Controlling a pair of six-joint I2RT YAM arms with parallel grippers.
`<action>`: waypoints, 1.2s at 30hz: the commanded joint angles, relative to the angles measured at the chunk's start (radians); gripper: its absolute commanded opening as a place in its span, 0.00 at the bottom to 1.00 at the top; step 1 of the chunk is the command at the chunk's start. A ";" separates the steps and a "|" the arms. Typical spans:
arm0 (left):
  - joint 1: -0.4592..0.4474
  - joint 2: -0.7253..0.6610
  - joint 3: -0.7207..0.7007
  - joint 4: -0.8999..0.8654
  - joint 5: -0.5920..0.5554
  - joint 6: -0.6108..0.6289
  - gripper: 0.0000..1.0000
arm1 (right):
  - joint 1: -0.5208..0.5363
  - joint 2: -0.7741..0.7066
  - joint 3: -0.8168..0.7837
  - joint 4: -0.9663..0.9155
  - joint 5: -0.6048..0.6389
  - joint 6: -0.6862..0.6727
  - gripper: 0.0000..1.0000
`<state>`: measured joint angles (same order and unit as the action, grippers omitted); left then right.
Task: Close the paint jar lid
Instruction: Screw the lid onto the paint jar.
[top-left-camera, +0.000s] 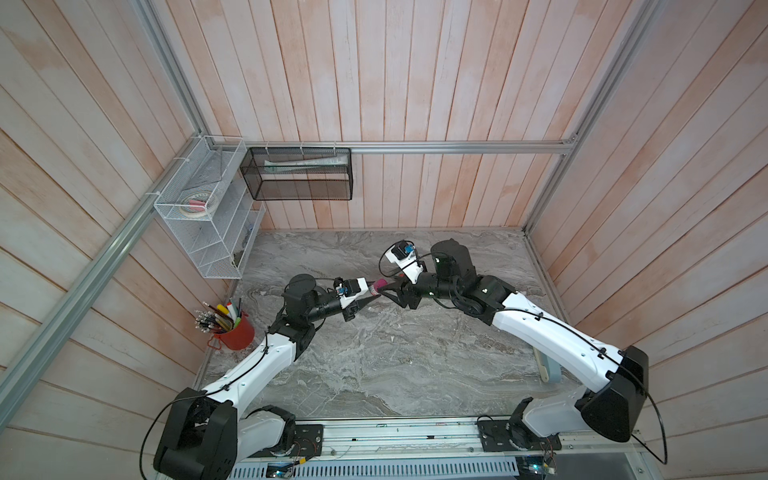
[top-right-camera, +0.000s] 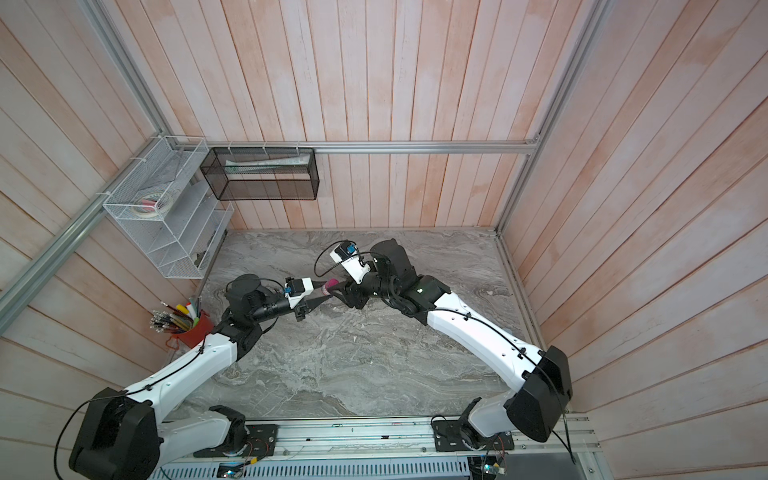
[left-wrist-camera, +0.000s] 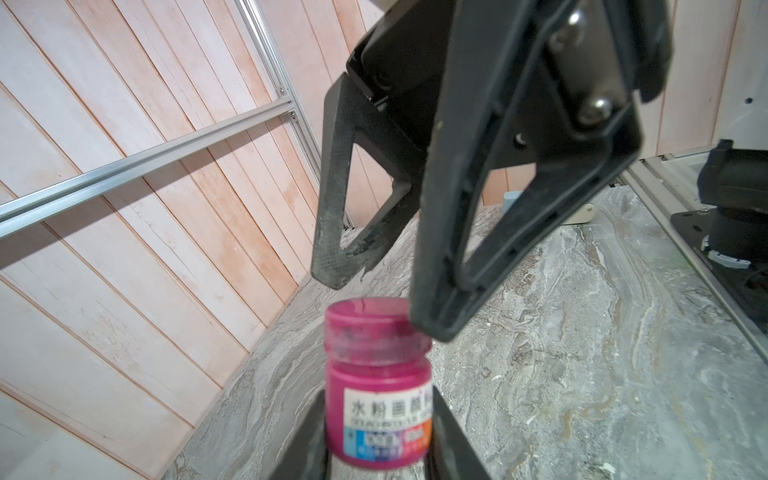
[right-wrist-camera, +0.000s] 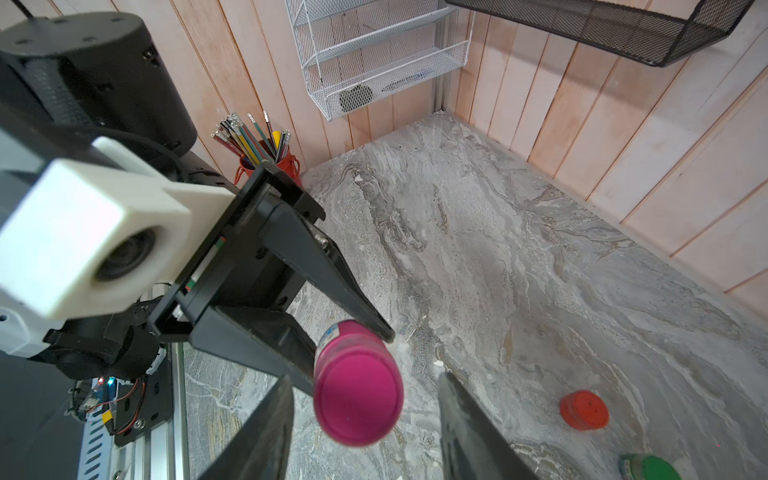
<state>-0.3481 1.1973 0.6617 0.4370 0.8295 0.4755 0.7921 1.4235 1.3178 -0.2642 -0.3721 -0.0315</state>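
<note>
In the left wrist view a small magenta paint jar (left-wrist-camera: 378, 395) with a white label sits between the fingers of my left gripper (left-wrist-camera: 378, 432), which is shut on its body. Both top views show it held on its side above the table (top-left-camera: 379, 286) (top-right-camera: 332, 285). A magenta lid (right-wrist-camera: 357, 399) sits on the jar's mouth and faces my right gripper (right-wrist-camera: 365, 376). That gripper is open, its fingers (right-wrist-camera: 469, 436) on either side of the lid with a gap on each side. How tightly the lid sits cannot be told.
An orange-lidded jar (right-wrist-camera: 584, 409) and a green-lidded jar (right-wrist-camera: 648, 467) stand on the marble table (top-left-camera: 395, 365). A red cup of pencils (top-left-camera: 235, 332) is at the left wall, below a white wire rack (top-left-camera: 208, 208) and a black mesh basket (top-left-camera: 299, 174).
</note>
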 joint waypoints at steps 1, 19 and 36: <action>-0.005 -0.013 -0.011 0.023 0.013 0.002 0.35 | -0.013 0.000 0.005 0.022 -0.041 0.012 0.54; -0.004 -0.012 -0.011 0.026 0.011 0.003 0.35 | -0.021 0.021 -0.005 0.026 -0.087 0.025 0.49; -0.004 -0.011 -0.011 0.024 0.009 0.003 0.35 | -0.021 0.026 -0.006 0.031 -0.105 0.030 0.43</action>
<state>-0.3481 1.1973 0.6617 0.4416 0.8299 0.4755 0.7753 1.4456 1.3174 -0.2539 -0.4553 -0.0063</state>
